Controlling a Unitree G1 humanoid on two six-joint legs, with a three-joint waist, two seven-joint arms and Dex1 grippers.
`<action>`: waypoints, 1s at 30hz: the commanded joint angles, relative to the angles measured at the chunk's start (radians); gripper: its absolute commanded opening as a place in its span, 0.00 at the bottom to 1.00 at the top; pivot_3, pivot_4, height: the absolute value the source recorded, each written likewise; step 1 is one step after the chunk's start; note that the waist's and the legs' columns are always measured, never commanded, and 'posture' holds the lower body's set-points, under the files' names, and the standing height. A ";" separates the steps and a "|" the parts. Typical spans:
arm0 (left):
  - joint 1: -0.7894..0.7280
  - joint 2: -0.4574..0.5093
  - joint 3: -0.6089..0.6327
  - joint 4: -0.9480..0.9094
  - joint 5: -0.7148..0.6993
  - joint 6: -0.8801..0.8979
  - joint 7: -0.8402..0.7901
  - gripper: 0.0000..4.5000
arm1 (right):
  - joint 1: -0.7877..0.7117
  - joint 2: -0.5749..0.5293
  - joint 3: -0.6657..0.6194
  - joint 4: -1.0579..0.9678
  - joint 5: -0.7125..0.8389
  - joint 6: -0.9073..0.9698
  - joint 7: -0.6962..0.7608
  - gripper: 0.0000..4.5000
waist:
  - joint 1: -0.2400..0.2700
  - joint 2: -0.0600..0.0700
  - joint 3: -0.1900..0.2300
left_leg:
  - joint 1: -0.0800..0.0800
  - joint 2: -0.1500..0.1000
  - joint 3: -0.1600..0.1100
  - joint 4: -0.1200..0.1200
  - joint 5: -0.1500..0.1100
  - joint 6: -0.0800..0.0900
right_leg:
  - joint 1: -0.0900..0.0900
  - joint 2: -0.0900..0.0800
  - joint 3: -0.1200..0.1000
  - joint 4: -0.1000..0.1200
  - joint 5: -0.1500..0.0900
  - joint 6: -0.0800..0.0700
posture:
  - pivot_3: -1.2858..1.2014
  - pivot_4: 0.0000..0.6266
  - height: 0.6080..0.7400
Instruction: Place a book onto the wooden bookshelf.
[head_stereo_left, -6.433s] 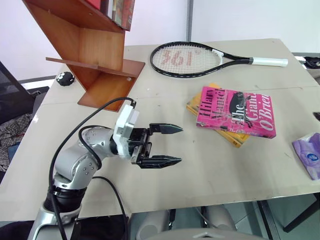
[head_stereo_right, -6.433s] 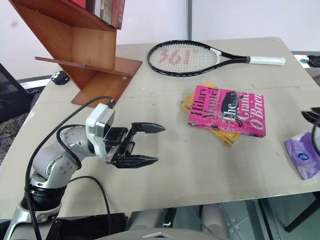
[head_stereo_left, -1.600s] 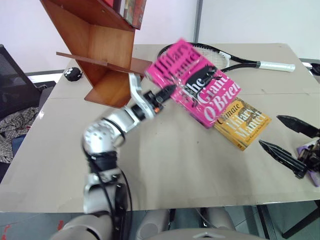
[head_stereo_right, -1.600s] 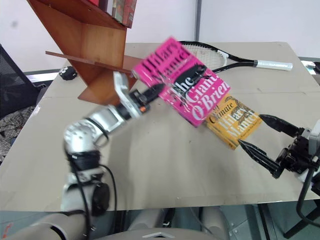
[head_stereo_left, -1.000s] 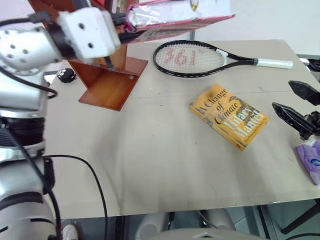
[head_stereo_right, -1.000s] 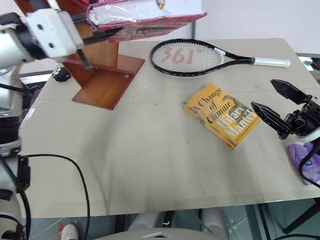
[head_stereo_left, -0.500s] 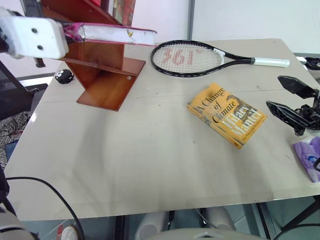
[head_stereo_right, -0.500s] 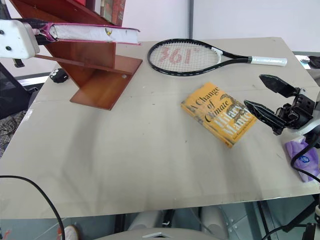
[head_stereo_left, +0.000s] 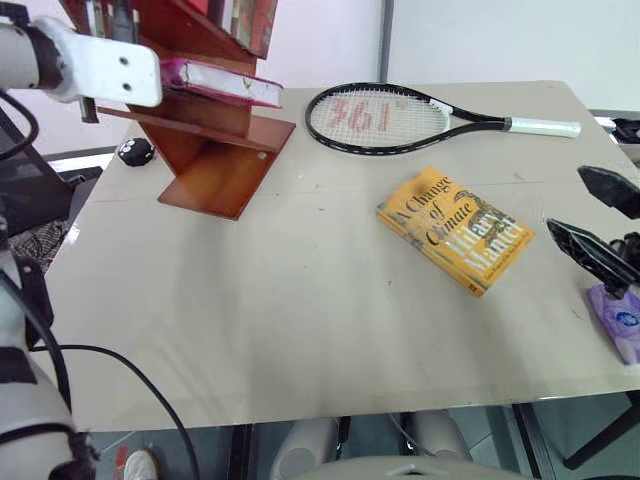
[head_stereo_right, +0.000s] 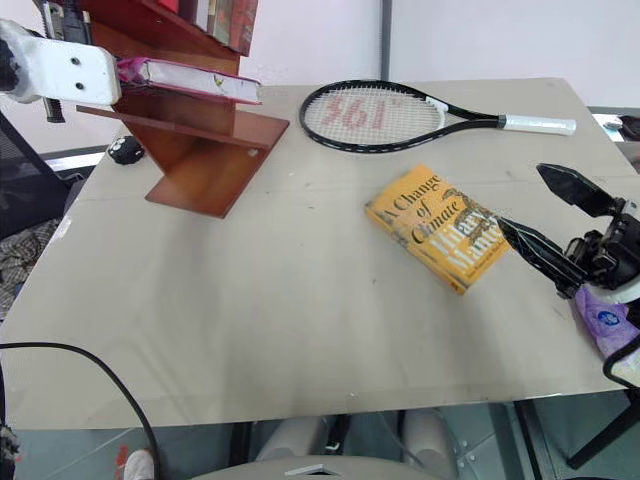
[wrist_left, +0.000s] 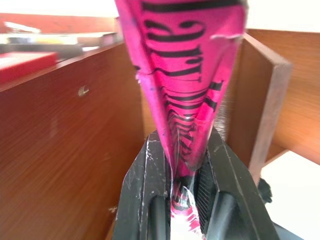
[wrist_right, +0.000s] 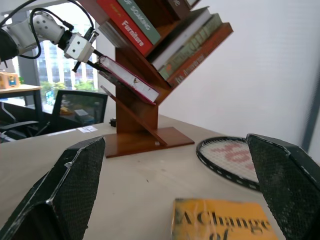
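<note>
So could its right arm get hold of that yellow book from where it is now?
Probably yes. The right gripper is open and empty, close beside the yellow book, which lies flat on the table with nothing between them.

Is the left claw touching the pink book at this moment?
Touching. In the left wrist view the left claw has both black fingers pressed against the pink book, pinching its edge beside the wooden bookshelf.
</note>
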 joint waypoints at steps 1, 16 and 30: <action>0.004 -0.021 -0.033 0.044 0.039 0.024 -0.003 0.02 | 0.007 -0.007 -0.050 -0.043 0.034 -0.014 -0.013 1.00 | -0.001 0.000 0.000 | 0.001 0.000 0.000 0.000 0.000 0.000 | 0.000 0.000 0.000 0.001 0.000 0.000 | 0.52 0.24 1.00; 0.154 -0.004 0.086 -0.221 -0.187 0.152 -0.193 0.85 | -0.030 -0.040 -0.034 0.001 0.077 0.007 -0.001 1.00 | -0.022 -0.004 0.001 | 0.001 0.001 -0.001 0.002 0.001 -0.001 | 0.002 0.000 0.000 0.000 0.000 0.000 | 0.52 0.24 1.00; 0.673 0.037 0.632 -1.085 -1.218 1.285 -0.174 0.99 | -0.115 -0.107 -0.010 0.055 0.107 0.077 0.003 1.00 | -0.031 -0.003 0.003 | -0.006 0.000 -0.003 0.003 -0.001 0.000 | -0.005 -0.002 -0.003 -0.005 0.000 0.000 | 0.52 0.24 1.00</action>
